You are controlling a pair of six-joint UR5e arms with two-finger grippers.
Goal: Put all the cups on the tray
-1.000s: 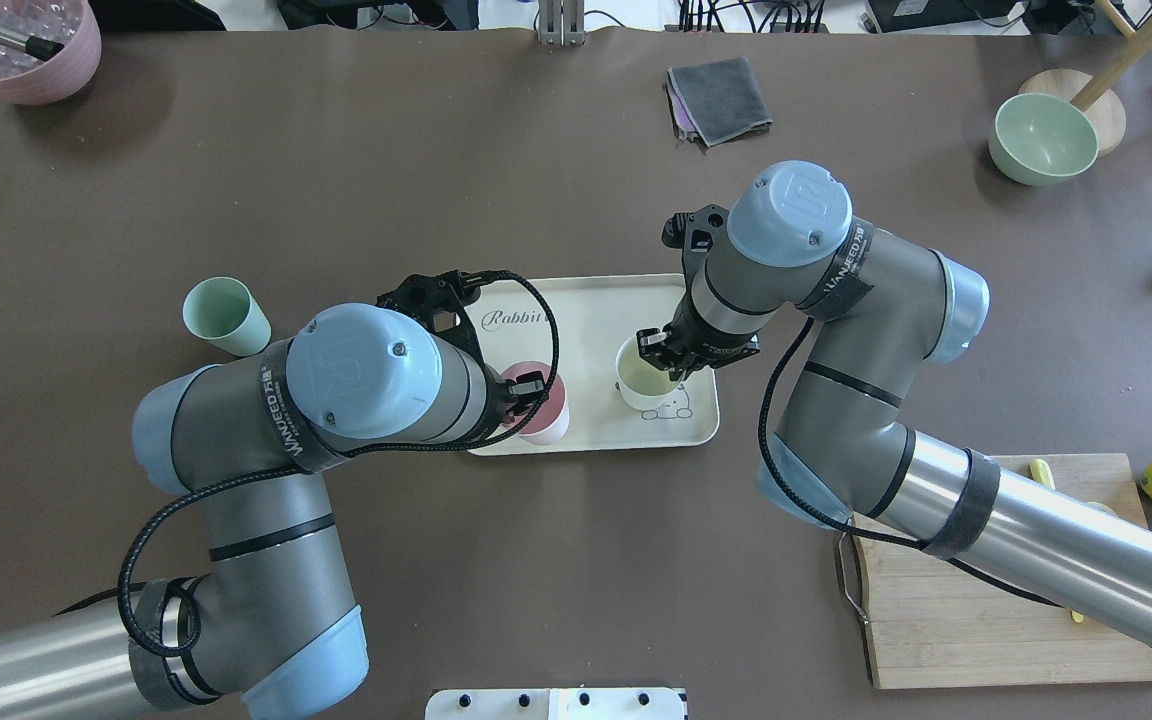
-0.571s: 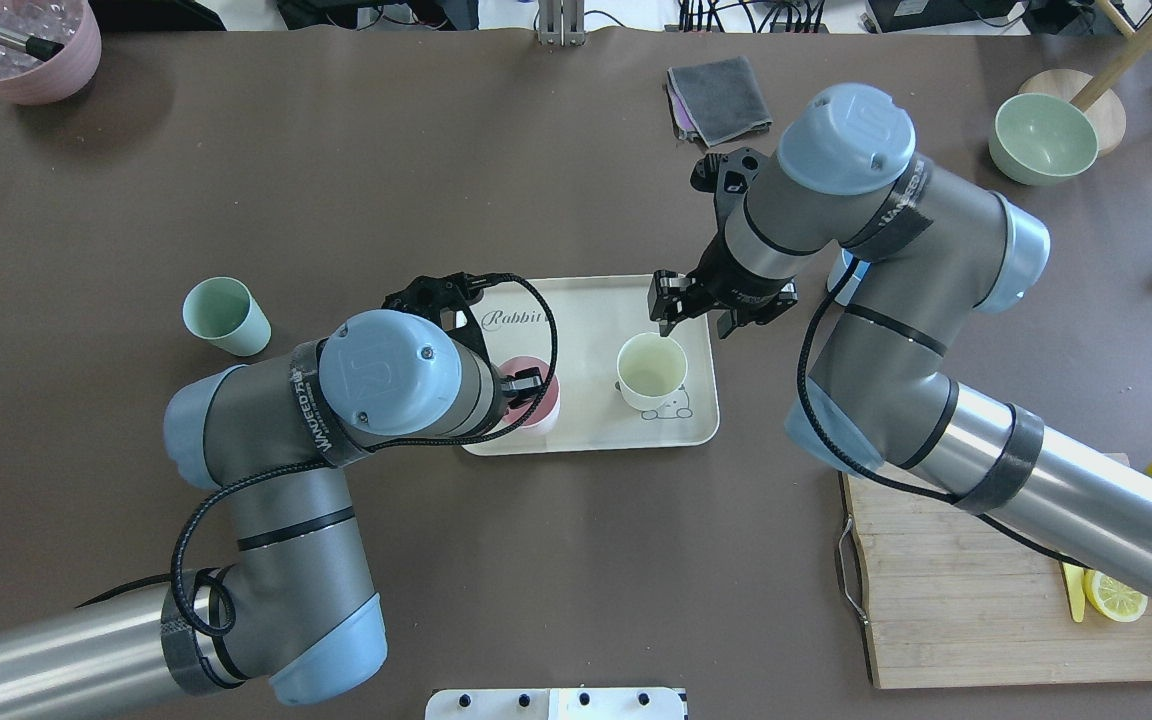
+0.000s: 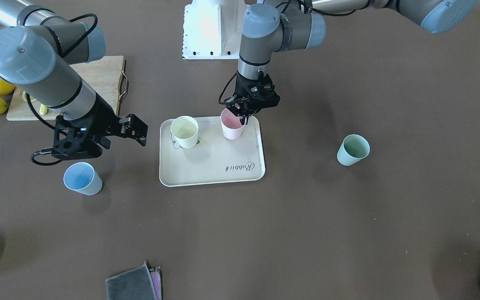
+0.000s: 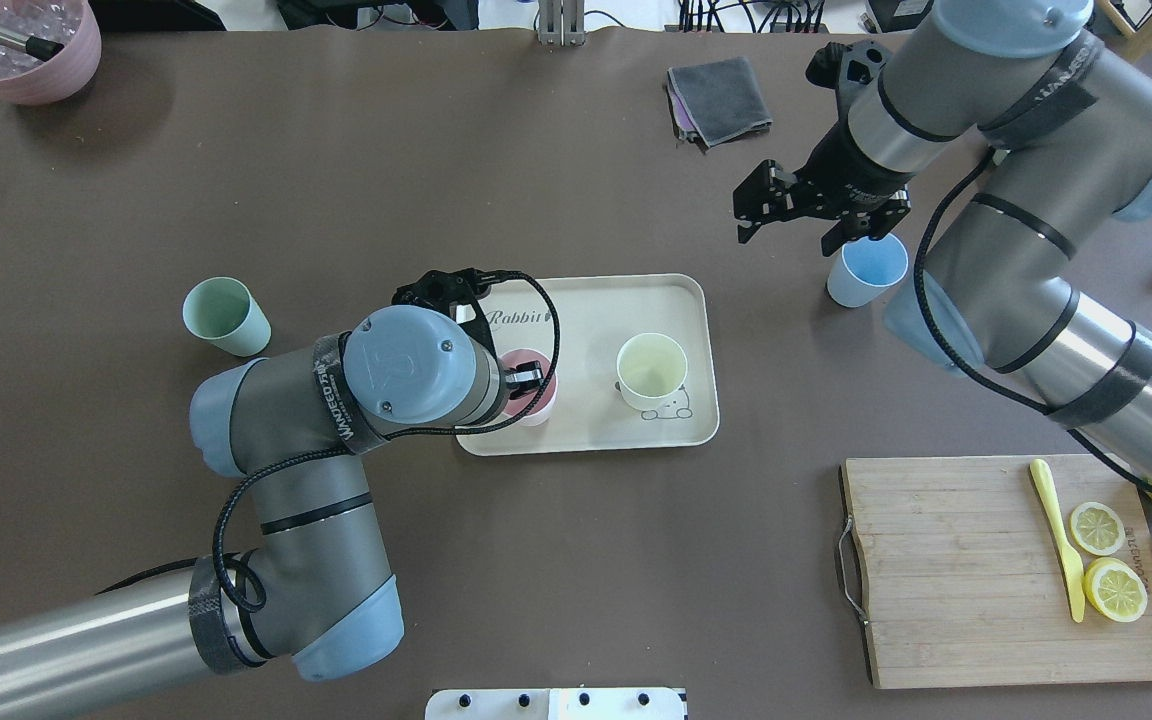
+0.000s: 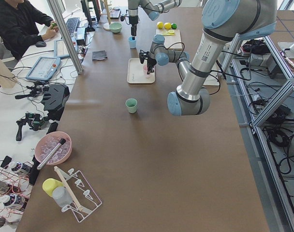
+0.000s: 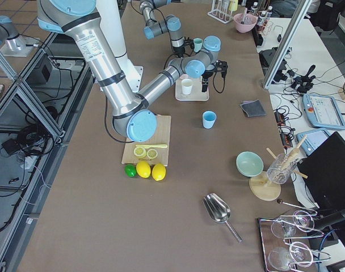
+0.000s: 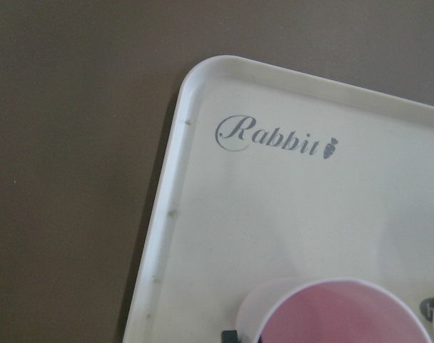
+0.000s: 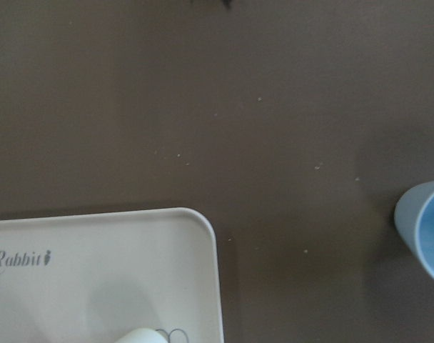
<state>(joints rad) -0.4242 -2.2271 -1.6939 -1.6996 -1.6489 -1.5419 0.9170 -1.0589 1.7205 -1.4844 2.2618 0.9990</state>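
The cream tray (image 4: 596,310) lies mid-table. A pale yellow cup (image 4: 651,370) stands on its right part. My left gripper (image 4: 526,383) is shut on the pink cup (image 4: 534,400), which stands upright on the tray's near left part; the left wrist view shows the pink cup (image 7: 345,318) between the fingertips (image 7: 230,334). My right gripper (image 4: 804,222) is open and empty, above the table just left of the light blue cup (image 4: 866,272), which stands right of the tray. The mint green cup (image 4: 226,315) stands on the table left of the tray.
A bamboo cutting board (image 4: 936,570) with lemon slices and a yellow knife lies at the near right, lemons beside it. A grey cloth (image 4: 719,98) lies at the far centre, a sage bowl (image 4: 1041,138) at the far right, a mauve pot (image 4: 21,50) at the far left.
My right gripper let go of the yellow cup, rose, and swung far right toward the blue cup. My left arm drew in and set the pink cup lower on the tray.
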